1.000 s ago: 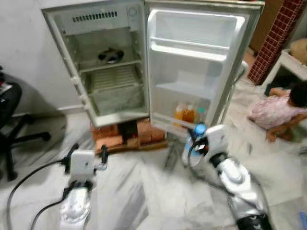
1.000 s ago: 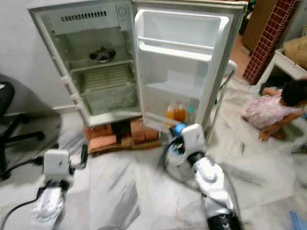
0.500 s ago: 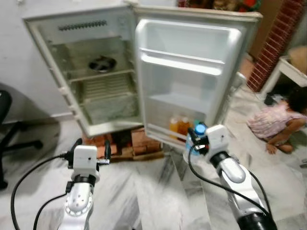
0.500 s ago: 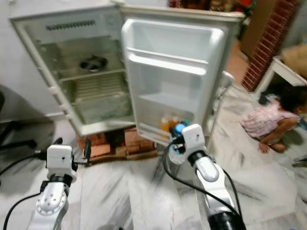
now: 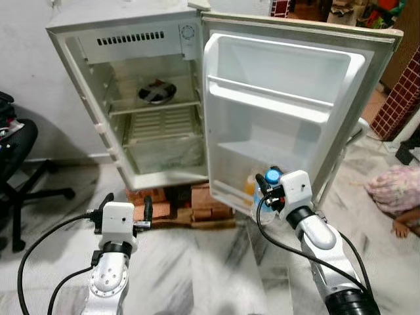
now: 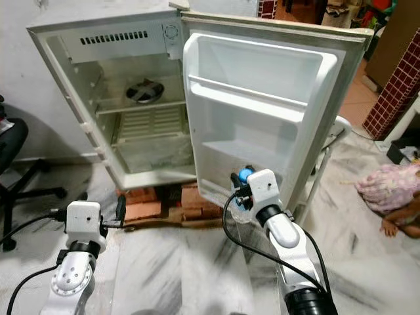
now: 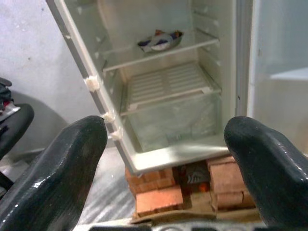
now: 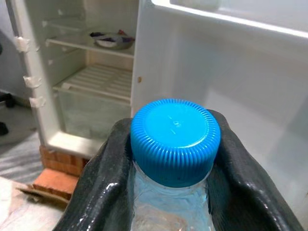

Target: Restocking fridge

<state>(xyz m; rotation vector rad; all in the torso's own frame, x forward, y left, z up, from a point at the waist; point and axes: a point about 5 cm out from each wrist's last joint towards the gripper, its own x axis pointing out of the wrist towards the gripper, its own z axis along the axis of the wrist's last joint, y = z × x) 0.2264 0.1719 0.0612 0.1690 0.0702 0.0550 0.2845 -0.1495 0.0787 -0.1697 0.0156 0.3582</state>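
Fridge (image 5: pixel 151 105): small unit raised on bricks (image 5: pixel 197 200), door (image 5: pixel 289 111) swung fully open; door racks nearer and larger in the head views than half a second ago, so the robot has closed in on them.
Contents: one dish (image 5: pixel 156 92) on the upper inner shelf; orange bottle (image 5: pixel 251 186) in the lowest door rack.
Bottle (image 8: pixel 174 159): clear, blue cap, upright, held just before the lowest door rack, not yet inside it.
Right pincer (image 5: pixel 268 190): pinching the bottle at the neck, one finger on each side below the cap.
Left pincer (image 7: pixel 168 159): spread wide, nothing between the fingers, pointing at the fridge's lower compartment.
Bystander: person (image 5: pixel 397 200) on the floor to the right, well apart.
Meaning for task: approach looks nearly done; judged next is carrying the bottle on toward the fridge's main compartment.
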